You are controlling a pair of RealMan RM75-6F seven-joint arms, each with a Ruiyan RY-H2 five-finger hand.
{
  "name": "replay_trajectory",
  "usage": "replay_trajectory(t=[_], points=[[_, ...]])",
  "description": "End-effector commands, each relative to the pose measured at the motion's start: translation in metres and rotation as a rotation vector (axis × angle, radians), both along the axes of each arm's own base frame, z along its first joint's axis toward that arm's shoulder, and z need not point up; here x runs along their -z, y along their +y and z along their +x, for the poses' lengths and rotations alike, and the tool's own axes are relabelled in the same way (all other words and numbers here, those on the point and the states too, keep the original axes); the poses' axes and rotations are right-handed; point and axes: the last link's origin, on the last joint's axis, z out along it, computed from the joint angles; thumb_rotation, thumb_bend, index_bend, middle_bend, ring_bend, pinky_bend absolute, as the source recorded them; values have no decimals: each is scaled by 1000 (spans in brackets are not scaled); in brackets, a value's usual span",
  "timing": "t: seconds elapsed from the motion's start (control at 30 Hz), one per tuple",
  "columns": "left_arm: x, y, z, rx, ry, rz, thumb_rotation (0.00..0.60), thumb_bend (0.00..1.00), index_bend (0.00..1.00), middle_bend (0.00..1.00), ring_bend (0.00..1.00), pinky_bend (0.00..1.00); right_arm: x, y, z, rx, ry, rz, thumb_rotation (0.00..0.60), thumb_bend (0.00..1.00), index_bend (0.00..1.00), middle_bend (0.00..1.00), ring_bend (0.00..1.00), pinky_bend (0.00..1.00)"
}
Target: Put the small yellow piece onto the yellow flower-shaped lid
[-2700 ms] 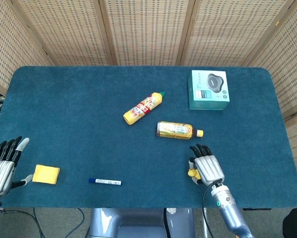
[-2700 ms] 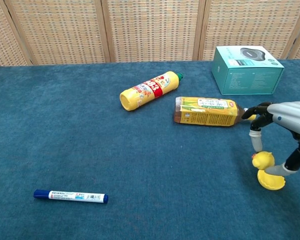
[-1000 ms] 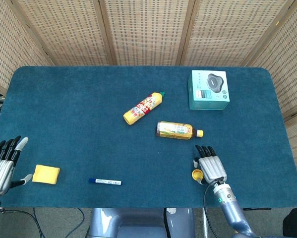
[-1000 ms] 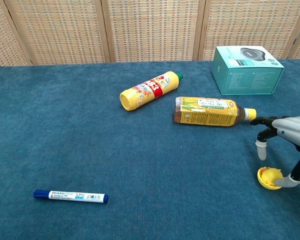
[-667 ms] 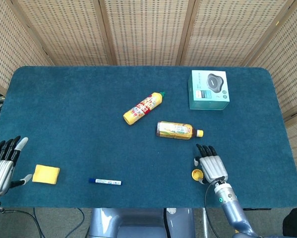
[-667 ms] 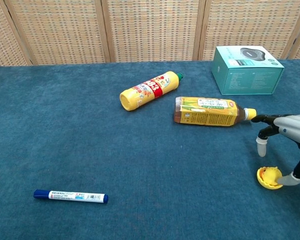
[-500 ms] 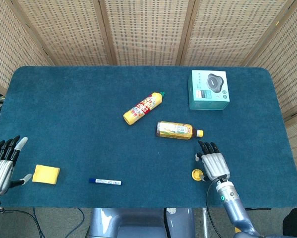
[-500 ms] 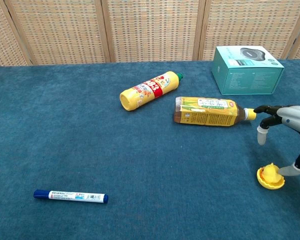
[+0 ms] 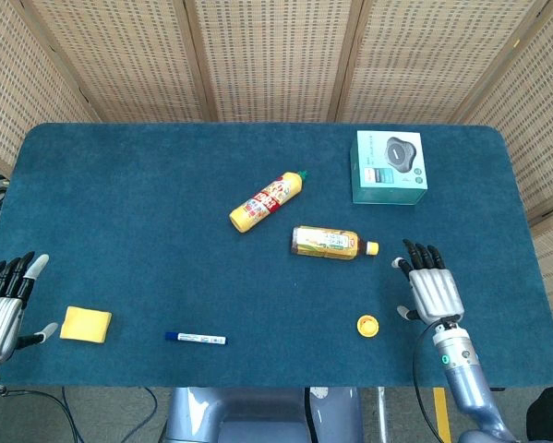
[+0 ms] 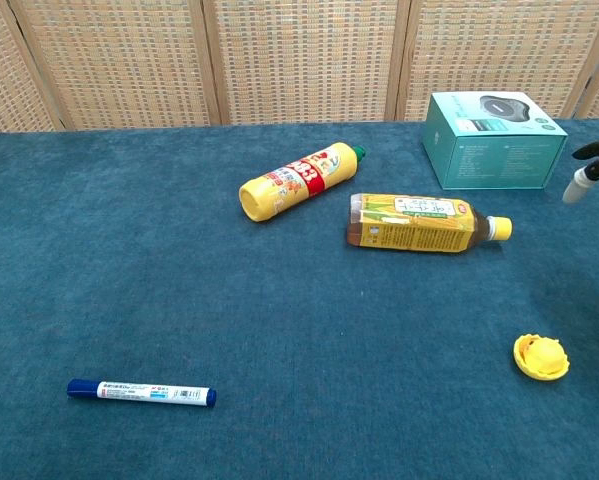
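Observation:
The small yellow piece (image 10: 545, 352) sits on top of the yellow flower-shaped lid (image 10: 526, 364) on the blue cloth, near the front right; in the head view both show as one yellow spot, the lid (image 9: 367, 325). My right hand (image 9: 431, 291) hovers to the right of the lid, apart from it, fingers spread and holding nothing; only its fingertips (image 10: 575, 187) show at the chest view's right edge. My left hand (image 9: 1, 307) is at the front left corner, open and holding nothing.
A yellow tea bottle (image 9: 330, 242) lies just behind the lid, a yellow sauce bottle (image 9: 267, 200) further back. A teal box (image 9: 389, 166) stands at back right. A blue marker (image 9: 195, 339) and a yellow sponge (image 9: 85, 325) lie at front left.
My right hand let go of the small yellow piece, left it on the lid, and drew away to the right and up. The left hand barely moved.

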Motion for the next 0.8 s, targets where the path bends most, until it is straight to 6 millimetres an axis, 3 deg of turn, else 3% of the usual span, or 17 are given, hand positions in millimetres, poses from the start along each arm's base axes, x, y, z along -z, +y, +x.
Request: replay_trajectory(t=[0.03,0.13,0.3,0.8], points=[[0,0,0,0,2,1,600,150,0,0,0,0,-10,7,-14,3,1,-20,600,79,176,0,0,0],[-1,0,0,-2,3,5,600,149,0,0,0,0,-13,12,-23,6,11,-23,600,15,100,0,0,0],[-1,0,-1,-5,4,11,600,148,0,0,0,0,-23,26,-46,4,11,-56,600,0,12,0,0,0],[-3,1,-6,-15,-1,33,600,149,0,0,0,0,-60,42,-95,42,-57,-211,600,0,4,0,0,0]])
